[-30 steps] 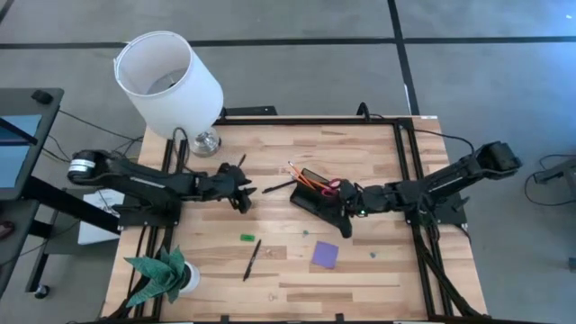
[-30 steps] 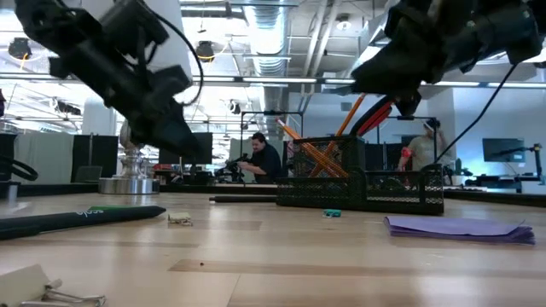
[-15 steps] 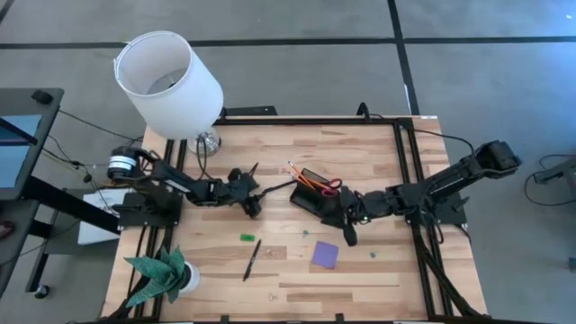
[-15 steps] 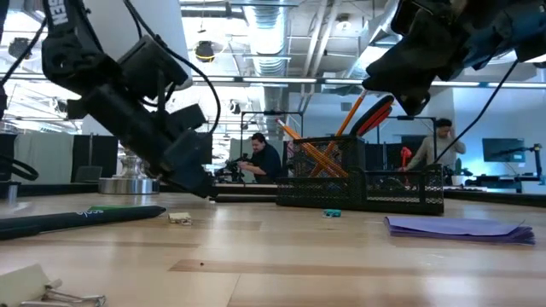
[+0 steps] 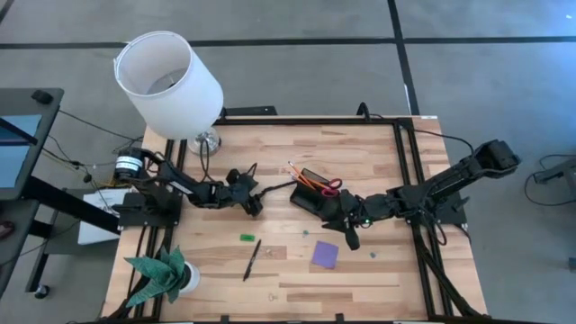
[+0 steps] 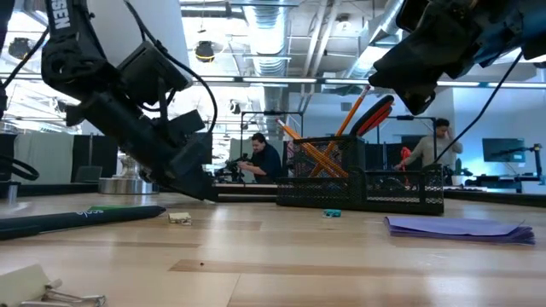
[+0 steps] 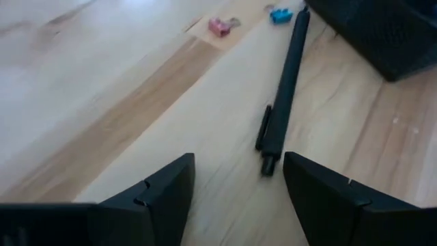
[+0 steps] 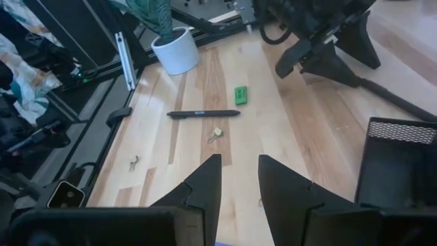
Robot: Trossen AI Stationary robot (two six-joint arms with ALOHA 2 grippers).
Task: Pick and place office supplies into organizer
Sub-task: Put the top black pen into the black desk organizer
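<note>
Pen [image 5: 280, 186] left of organizer [image 5: 317, 194]

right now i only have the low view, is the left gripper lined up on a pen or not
observer: yes. The left wrist view shows a black pen flat on the table just ahead of the left gripper, its fingers open.
operator: anything near that pen
observer: a small pink clip and a blue clip lie by its far end, next to the organizer.
operator: and the right arm
observer: from above, the right gripper sits between the organizer and the purple note pad, fingers open.
</note>
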